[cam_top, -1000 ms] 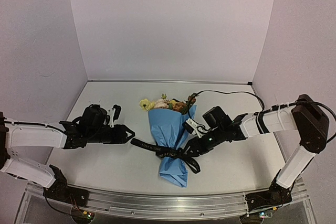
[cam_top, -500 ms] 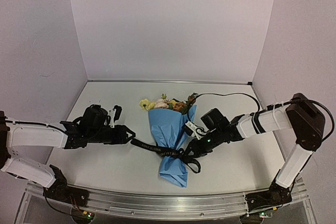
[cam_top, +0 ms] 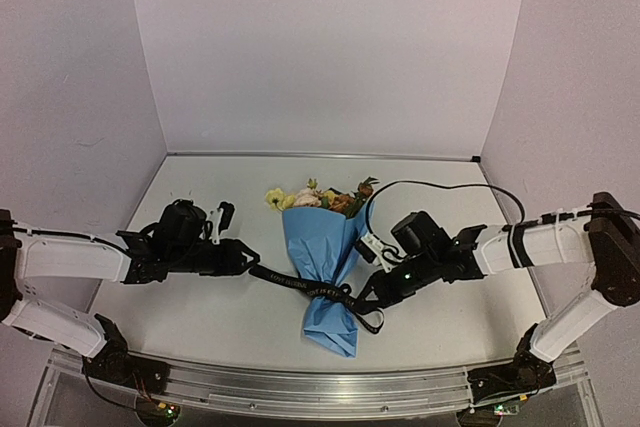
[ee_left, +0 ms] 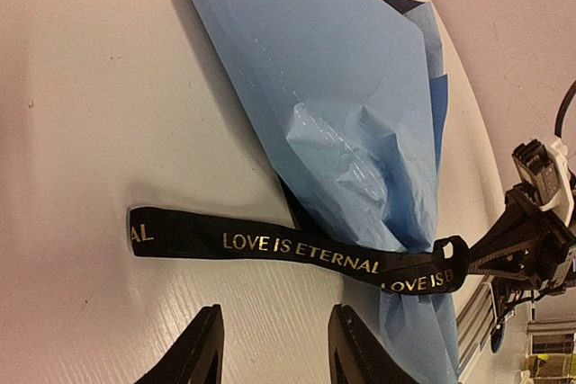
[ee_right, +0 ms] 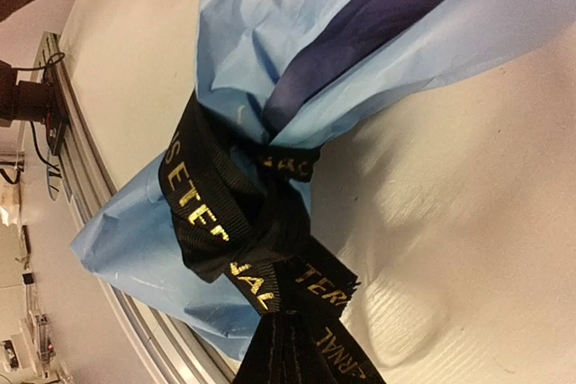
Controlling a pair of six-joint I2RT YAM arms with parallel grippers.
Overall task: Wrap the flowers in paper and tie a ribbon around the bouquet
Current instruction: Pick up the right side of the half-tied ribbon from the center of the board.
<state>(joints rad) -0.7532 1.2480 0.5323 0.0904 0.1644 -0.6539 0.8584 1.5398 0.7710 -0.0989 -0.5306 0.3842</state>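
The bouquet (cam_top: 325, 257) lies mid-table, a cone of light-blue paper (ee_left: 333, 96) with the flowers (cam_top: 318, 197) showing at its far, wide end. The black ribbon (cam_top: 290, 282) with gold lettering is knotted round the narrow part. One tail (ee_left: 270, 245) stretches flat to the left. My left gripper (cam_top: 245, 257) stands open just short of that tail, nothing between its fingers (ee_left: 202, 348). My right gripper (cam_top: 368, 292) is shut on the ribbon's other tail (ee_right: 306, 290), right beside the knot (ee_right: 225, 222).
A black cable (cam_top: 440, 185) loops over the table behind the right arm. A silver rail (cam_top: 300, 392) runs along the near edge. Pale walls enclose the table on three sides.
My right gripper has closed on the ribbon tail beside the knot, and its arm has swung outward to the right. The left gripper has edged slightly toward the ribbon.
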